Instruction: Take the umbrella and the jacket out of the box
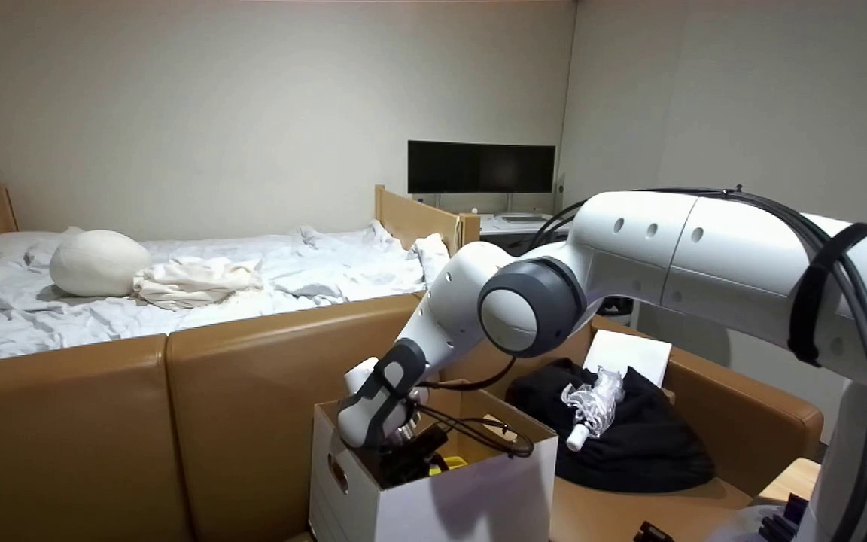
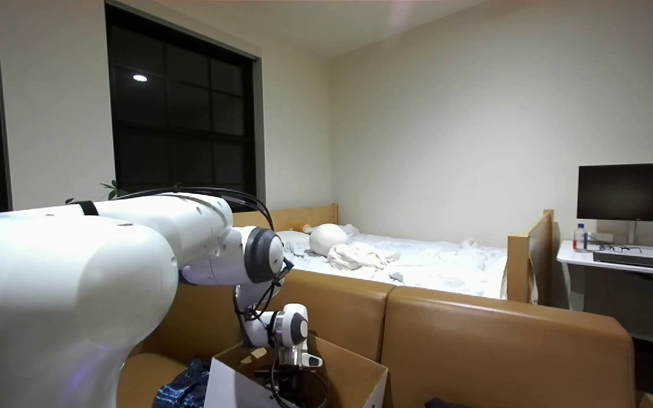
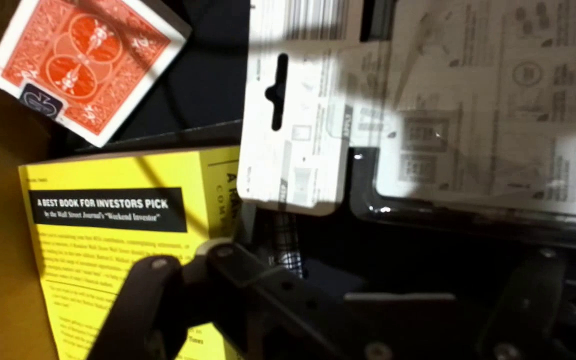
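One arm [image 1: 622, 248] bent downward, tool [image 1: 415, 455] inside box [image 1: 471, 498].

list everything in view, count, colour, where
sofa: 1, brown, foreground
box: 1, white and brown, by sofa backrest
jacket: 1, black, on sofa, beside box
umbrella: 1, clear and white, on jacket
flat panel: 1, white, behind jacket
book: 1, yellow, in box
card pack: 1, red-white, in box
printed package: 1, white, in box
bed: 1, white bedding, behind sofa
round object: 1, cream, on bed
cloth bundle: 1, cream, on bed
desk: 1, white, past bed's end
monitor: 1, black, on desk
arm: 1, white, bent over box
jaws: one pair, dark, open, in box
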`<state>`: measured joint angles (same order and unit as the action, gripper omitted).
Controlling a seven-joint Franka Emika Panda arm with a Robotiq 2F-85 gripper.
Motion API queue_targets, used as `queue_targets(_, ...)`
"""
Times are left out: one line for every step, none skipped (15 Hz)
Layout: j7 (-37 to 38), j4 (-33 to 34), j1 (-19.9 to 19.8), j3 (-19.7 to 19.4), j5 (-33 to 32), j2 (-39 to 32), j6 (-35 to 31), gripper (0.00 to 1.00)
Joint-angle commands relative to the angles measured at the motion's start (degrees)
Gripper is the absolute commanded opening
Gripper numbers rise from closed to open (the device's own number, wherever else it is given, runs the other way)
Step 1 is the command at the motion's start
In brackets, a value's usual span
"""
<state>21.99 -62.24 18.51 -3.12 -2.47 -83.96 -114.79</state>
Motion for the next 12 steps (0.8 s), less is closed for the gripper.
queue_targets(-0.9,0.8,-1.6,1.7,0.4,0.0,4.1,1.00)
queue_targets(-1.1,1.2,-1.6,1.7,0.3,0.0,5.2,1.00)
queue_targets(-0.6,1.6,-1.6,1.7,0.4,0.0,6.0,1.00)
queue_targets(-0.9,2.0,-1.7,1.8,0.2,0.0,6.9,1.00)
queue_targets(-1.2,2.4,-1.8,1.9,0.1,0.0,7.6,1.00)
queue_targets(-1.1,2.8,-1.7,1.8,0.1,0.0,8.1,1.00)
queue_targets(-1.5,3.2,-1.9,1.9,0.0,0.0,8.6,1.00)
queue_targets(-2.1,3.6,-2.1,2.2,0.1,0.0,9.4,1.00)
queue_targets(-2.0,4.1,-2.2,2.2,0.2,0.0,10.0,1.00)
queue_targets(-1.5,4.4,-2.3,2.1,0.3,0.0,10.4,1.00)
queue_targets(-0.8,4.9,-2.4,2.1,0.7,0.0,10.9,1.00)
queue_targets(-0.5,4.3,-2.3,1.8,1.1,0.7,10.1,1.00)
